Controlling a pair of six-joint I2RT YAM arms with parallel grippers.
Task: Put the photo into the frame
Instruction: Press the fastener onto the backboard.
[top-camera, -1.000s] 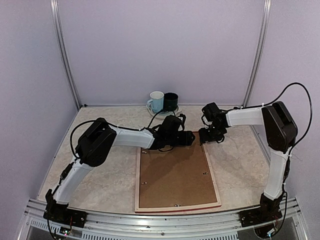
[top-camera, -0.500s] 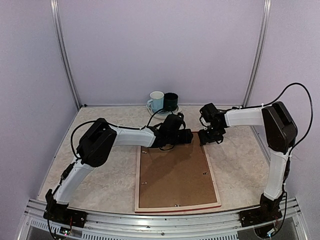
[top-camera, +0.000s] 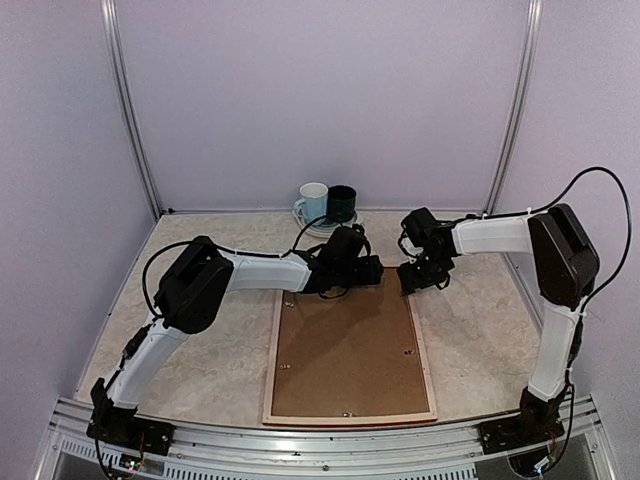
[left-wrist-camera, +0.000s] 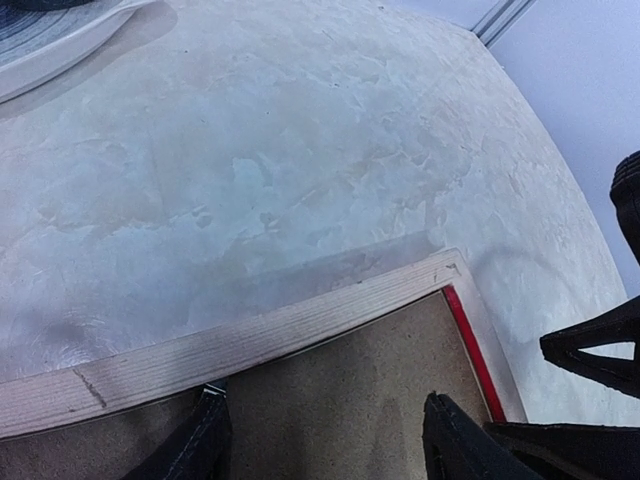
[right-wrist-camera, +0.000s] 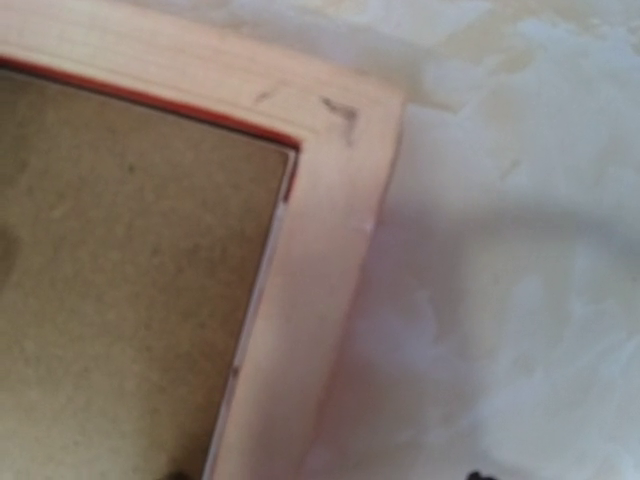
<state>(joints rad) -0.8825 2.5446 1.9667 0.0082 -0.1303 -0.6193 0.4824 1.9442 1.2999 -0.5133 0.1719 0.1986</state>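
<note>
Marbled tabletop (top-camera: 200, 360) bears the frame (top-camera: 350, 418), back up, backing board (top-camera: 345, 350) inside.

Soft, even, faintly violet light; overhead view sharp.
Faint shadows lie on the desk (top-camera: 200, 370); the frame (right-wrist-camera: 300, 300) is blurred in the right wrist view; the left wrist view bows at its edges.

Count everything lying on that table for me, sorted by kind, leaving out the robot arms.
Picture frame: 1, back side up
Backing board: 1, set in the frame
Mugs: 2 (pale mug, dark mug)
Plate: 1, under the mugs
Total: 5
</note>
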